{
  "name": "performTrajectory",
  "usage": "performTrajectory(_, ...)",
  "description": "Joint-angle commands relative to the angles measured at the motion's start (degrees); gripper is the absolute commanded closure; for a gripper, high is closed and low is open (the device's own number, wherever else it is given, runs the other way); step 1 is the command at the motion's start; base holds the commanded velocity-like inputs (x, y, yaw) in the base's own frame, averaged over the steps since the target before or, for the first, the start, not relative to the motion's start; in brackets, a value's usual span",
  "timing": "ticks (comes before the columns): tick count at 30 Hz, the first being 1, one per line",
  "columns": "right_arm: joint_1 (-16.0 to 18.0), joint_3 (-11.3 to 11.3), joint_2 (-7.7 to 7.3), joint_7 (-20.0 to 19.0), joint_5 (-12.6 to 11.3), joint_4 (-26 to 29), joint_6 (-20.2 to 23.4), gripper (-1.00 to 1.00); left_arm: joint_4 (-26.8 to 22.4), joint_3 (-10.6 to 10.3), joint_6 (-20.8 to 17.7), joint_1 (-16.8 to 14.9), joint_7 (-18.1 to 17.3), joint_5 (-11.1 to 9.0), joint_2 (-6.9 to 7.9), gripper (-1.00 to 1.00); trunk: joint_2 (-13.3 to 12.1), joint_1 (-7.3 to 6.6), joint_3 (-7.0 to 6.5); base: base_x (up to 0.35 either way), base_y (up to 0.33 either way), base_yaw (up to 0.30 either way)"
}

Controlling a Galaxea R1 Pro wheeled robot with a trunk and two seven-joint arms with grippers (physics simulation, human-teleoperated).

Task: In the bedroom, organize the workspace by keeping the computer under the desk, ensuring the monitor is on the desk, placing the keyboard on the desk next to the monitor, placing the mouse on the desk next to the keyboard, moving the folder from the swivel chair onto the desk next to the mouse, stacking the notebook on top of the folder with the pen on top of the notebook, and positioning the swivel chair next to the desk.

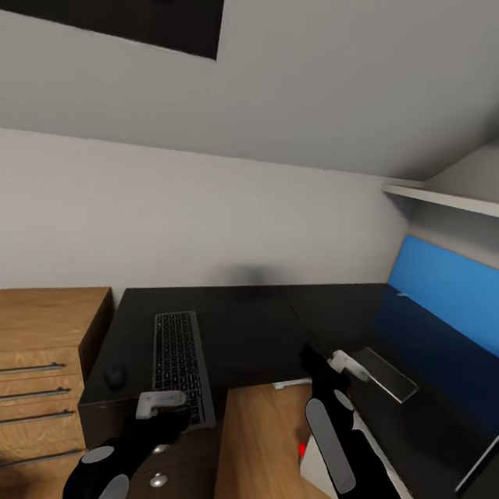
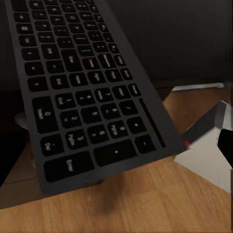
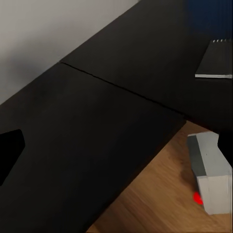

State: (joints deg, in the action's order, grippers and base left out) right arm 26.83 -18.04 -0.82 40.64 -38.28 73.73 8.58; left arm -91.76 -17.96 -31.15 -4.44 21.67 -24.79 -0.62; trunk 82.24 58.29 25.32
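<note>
The black keyboard (image 1: 179, 362) lies on the black desk (image 1: 270, 331), its near end hanging over the front edge. My left gripper (image 1: 160, 405) is at that near end, fingers apart; the keys (image 2: 82, 92) loom close in the left wrist view. A dark mouse (image 1: 115, 375) sits just left of the keyboard. My right gripper (image 1: 342, 363) hovers open over the desk's inner corner, beside a thin dark notebook (image 1: 387, 374) (image 3: 216, 60). The grey computer (image 1: 309, 454) (image 3: 208, 179) with a red light stands on the floor below. Folder, pen and swivel chair are out of view.
A wooden drawer chest (image 1: 14, 360) stands left of the desk. A black drawer unit with silver knobs (image 1: 160, 478) sits under the keyboard end. A blue wall panel (image 1: 465, 290) backs the right wing, with white shelves (image 1: 468, 203) above. The thin pale-edged monitor (image 1: 483, 460) leans in at the right edge.
</note>
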Motion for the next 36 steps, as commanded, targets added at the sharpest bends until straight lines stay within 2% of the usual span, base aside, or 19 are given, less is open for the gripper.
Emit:
performTrajectory(1, 0.07, -0.15, -0.06, 0.39, -0.18, -0.03, 0.30, -1.00, -0.09, -0.05, -0.14, -0.04, 0.54, -0.61, 0.01, -1.00, 0.04, 0.00, 0.07, 0.000, 0.000, -0.208)
performTrajectory(18, 0.07, -0.25, 0.23, 0.16, -0.16, -2.61, 0.30, -1.00, 0.00, -0.67, -0.14, -0.04, 0.64, -0.61, 0.01, -1.00, 0.04, 0.00, 0.08, 0.000, 0.000, -0.249)
performTrajectory(36, 0.07, -0.50, 0.29, -0.03, -0.08, -3.16, 0.30, -1.00, 0.00, -0.75, -0.14, -0.04, 0.90, -0.61, 0.01, -1.00, 0.04, 0.00, 0.10, 0.023, 0.000, -0.022)
